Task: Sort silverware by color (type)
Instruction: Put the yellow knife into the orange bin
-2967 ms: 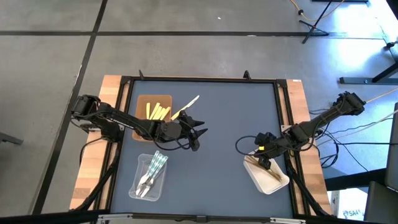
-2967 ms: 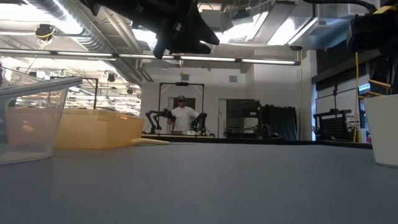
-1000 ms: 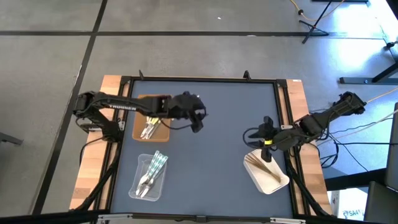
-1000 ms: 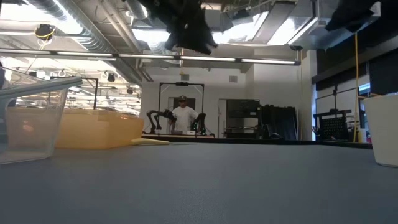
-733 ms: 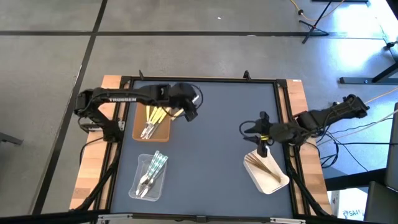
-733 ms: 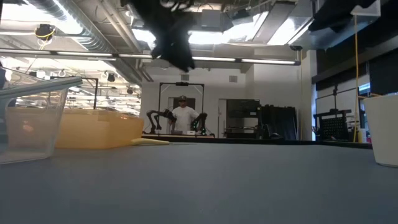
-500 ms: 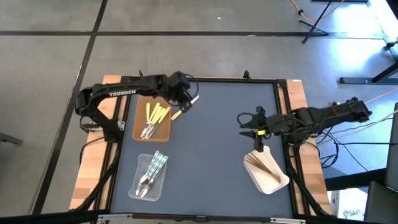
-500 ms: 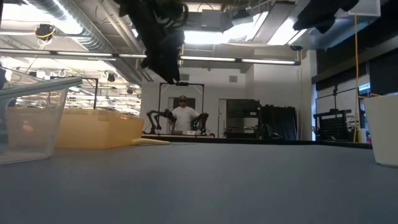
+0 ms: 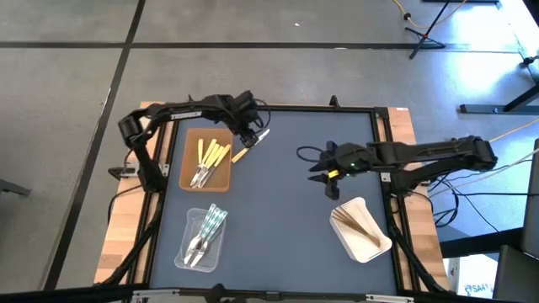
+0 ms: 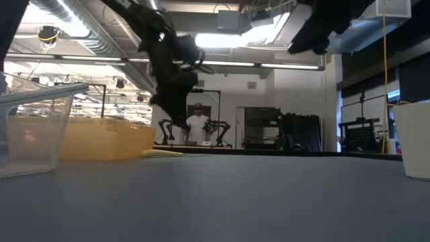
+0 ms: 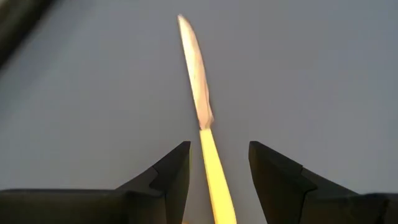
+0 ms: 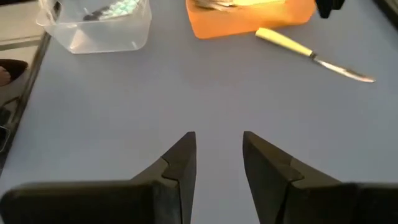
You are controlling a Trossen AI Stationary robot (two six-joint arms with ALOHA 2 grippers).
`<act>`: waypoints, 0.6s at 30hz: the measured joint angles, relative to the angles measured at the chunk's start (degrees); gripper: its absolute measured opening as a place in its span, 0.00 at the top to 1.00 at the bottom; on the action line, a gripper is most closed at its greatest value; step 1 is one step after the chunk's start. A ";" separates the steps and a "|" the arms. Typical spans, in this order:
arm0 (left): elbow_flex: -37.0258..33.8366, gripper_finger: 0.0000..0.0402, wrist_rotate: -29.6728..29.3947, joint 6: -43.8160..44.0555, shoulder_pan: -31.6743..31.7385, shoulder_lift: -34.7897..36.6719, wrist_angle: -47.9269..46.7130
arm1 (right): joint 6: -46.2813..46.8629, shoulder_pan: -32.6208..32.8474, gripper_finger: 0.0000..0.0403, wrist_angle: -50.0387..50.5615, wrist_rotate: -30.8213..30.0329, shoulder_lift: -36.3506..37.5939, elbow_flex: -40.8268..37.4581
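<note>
The left gripper [image 9: 250,135] hangs over the far left part of the bench [image 9: 286,227], right above a yellow-handled knife [image 9: 250,145] that lies loose on the grey surface just outside the brown tray [image 9: 189,178]. From the left wrist view, the knife [image 11: 203,124] runs straight up between the two fingers [image 11: 168,177], handle nearest, pale blade pointing away. The jaws stand apart on either side of the handle with daylight on both sides, so nothing is gripped. Inside the brown tray sit the other yellow utensils [image 9: 207,160], bunched together. Nearer the front, the clear tray [image 9: 187,248] holds the clear greenish pieces [image 9: 205,231]. Over on the right, the white tray [image 9: 379,245] carries the thin wooden ones [image 9: 358,222].

The right gripper [image 9: 323,168] reaches out over the middle of the bench, well apart from every tray. Its wrist view shows the fingers [image 12: 180,162] parted with bare bench between them, holding nothing, and the loose knife [image 12: 314,56] lying far off beside the brown tray [image 12: 249,25]. In the low view a person [image 10: 199,128] stands in the room beyond.
</note>
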State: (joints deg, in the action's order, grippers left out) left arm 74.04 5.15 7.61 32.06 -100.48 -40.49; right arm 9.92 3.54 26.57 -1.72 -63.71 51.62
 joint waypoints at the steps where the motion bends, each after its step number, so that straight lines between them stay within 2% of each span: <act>1: 0.00 0.61 -0.02 -0.66 -0.18 -1.06 -0.19 | -0.16 -0.46 0.71 -0.16 0.53 -0.90 0.00; 8: -0.02 0.61 -2.22 -2.39 -1.61 -6.34 -1.12 | -3.36 -2.69 0.71 -0.24 2.40 -7.20 0.00; 18: -0.02 0.61 -6.03 -5.29 -4.15 -7.24 -1.31 | -4.73 -2.92 0.71 -1.41 2.84 -13.21 -0.02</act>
State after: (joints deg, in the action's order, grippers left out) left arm 74.02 -0.89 2.33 27.91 -107.72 -41.80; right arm 5.19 0.62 25.16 1.13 -76.91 51.59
